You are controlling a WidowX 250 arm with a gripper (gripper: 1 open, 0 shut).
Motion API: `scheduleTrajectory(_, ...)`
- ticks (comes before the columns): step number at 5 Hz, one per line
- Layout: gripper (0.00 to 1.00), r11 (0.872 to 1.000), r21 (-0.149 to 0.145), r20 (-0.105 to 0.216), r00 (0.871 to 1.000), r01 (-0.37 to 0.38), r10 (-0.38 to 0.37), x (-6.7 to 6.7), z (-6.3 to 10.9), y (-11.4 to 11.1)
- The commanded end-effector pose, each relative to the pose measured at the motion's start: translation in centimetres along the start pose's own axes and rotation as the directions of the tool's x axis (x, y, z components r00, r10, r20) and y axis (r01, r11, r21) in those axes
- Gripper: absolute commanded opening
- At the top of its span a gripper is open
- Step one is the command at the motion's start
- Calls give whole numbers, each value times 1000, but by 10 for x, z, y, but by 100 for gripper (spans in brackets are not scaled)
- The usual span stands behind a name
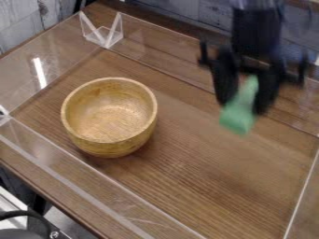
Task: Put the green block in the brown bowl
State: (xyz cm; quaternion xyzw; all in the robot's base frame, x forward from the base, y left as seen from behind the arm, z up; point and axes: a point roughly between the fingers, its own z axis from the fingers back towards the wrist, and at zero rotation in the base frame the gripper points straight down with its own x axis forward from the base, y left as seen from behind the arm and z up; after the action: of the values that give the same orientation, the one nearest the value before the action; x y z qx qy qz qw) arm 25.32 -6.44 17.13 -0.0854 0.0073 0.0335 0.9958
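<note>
Claw (249, 89) clamped on green block (240, 109), upper end, hanging above the desk's (187, 177) right side. Block looks stiff, light, matte; end grip may swing. Brown bowl (110, 115) empty near left edge.

Black arm at upper right of frame, motion-blurred; dark blocky wrist; gripper (249, 89) black, wide crossbar, two dark fingers (225, 86).

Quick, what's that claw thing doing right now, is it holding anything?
Tool: closed on the green block, held in the air above the table.
</note>
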Motion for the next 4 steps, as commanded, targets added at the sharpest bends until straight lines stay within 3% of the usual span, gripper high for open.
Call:
scheduleTrajectory(1,0,1000,-8,82,996,-18,18,12,48,26)
scheduleTrajectory(4,0,996,-6,107,990,93,-92,23,38,-6)
